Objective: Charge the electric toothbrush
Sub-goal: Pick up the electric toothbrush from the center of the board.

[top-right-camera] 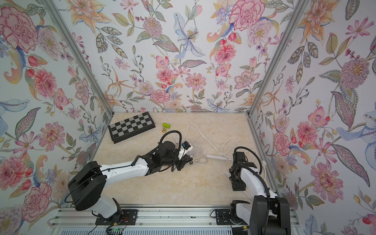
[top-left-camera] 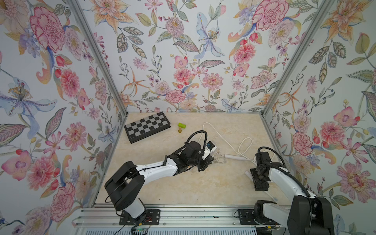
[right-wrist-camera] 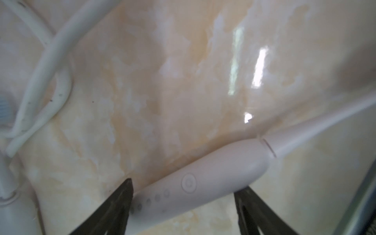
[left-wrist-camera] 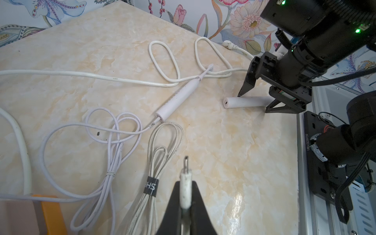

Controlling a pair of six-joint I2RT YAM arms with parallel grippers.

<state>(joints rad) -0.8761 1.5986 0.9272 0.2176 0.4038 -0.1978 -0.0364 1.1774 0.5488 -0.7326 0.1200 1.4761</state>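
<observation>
Presently the white electric toothbrush (right-wrist-camera: pixel 203 179), button upward, is laid flat on the counter (right-wrist-camera: pixel 162 81) at the right, port end aimed toward the left hand (left-wrist-camera: pixel 185 183), which is clamped on a cable plug (left-wrist-camera: pixel 185 177); it is straddled by the parted right hand (right-wrist-camera: pixel 186 184).

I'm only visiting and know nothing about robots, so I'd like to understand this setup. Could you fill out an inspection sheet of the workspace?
Surface: beige marbled tabletop.
Job's things: white electric toothbrush handle lying flat; white charging plug; second slim white toothbrush with a thin pale cable at its base.
Clutter: folded black-and-grey chessboard, green cylinder, small gold pawn, all at the back.
Grippers: left gripper jaws shut on the plug; right gripper jaws open, straddling the handle.
Cables: thick white cord in loops; thin white cable bundle with a black strap.
Surroundings: floral wallpaper walls; metal rail in front.
</observation>
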